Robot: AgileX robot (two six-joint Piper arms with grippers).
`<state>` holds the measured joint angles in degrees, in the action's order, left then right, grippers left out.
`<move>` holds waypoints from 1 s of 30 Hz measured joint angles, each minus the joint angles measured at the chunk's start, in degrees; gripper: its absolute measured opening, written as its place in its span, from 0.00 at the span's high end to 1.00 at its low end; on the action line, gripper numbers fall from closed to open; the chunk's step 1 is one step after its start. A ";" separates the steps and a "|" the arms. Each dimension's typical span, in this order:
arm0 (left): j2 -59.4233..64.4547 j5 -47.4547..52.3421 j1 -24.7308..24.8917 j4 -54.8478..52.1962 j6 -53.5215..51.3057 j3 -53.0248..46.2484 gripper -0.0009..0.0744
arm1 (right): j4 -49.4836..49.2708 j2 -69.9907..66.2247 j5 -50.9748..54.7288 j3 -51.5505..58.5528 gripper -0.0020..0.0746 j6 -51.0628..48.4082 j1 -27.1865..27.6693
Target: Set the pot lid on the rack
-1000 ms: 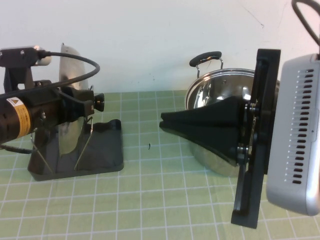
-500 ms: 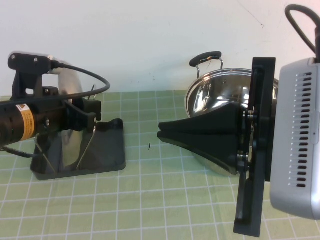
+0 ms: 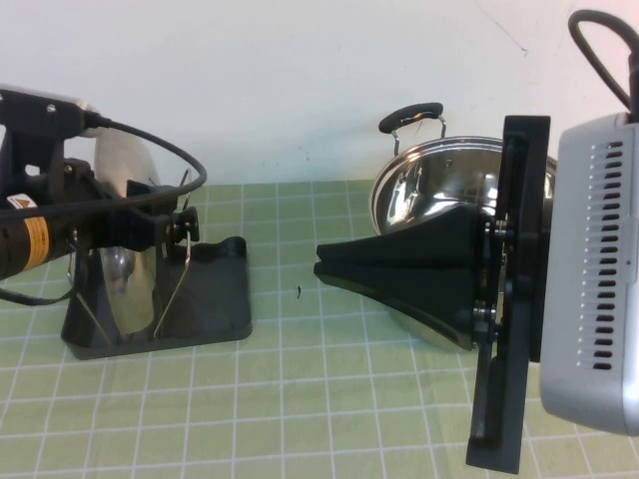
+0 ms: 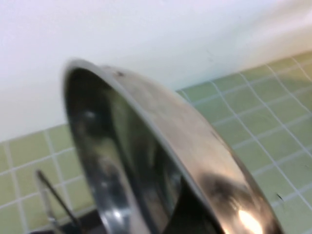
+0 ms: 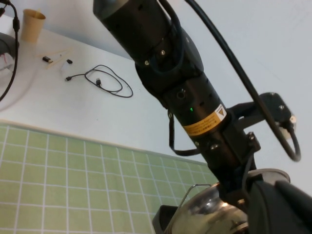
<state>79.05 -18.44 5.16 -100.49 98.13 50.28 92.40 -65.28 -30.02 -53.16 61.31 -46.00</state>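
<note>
The pot lid (image 3: 122, 274) stands on edge in the black rack (image 3: 215, 299) at the left, between its wire loops. My left gripper (image 3: 176, 226) is at the lid's black knob and is open. The left wrist view is filled by the lid's shiny rim (image 4: 185, 146), with a rack wire (image 4: 53, 195) beside it. The right wrist view shows my left arm over the lid (image 5: 202, 214) and rack (image 5: 163, 217). My right gripper (image 3: 321, 259) hangs shut and empty at mid-table, pointing toward the rack.
The deep steel pot (image 3: 439, 185) with black handles stands at the back right, partly behind my right gripper. A white wall runs close behind the green grid mat (image 3: 300, 399). A small dark speck (image 3: 298, 291) lies on the mat between rack and pot.
My left gripper has opened and moved a little left. The lid still stands in the rack. The right arm has barely moved.
</note>
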 joint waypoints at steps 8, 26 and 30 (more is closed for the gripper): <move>-0.68 3.94 0.00 0.00 7.22 0.00 0.32 | 0.00 0.00 0.00 0.00 0.98 0.12 0.00; -6.90 10.77 0.00 0.38 7.31 0.00 0.32 | 0.03 0.00 -0.45 0.00 0.98 -0.45 0.00; -11.62 12.46 0.00 0.48 6.10 0.00 0.37 | 0.13 1.10 3.25 0.00 0.98 -5.72 0.00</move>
<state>67.43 -5.99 5.16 -100.01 104.24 50.28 92.53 -64.18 -26.77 -53.16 55.59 -46.00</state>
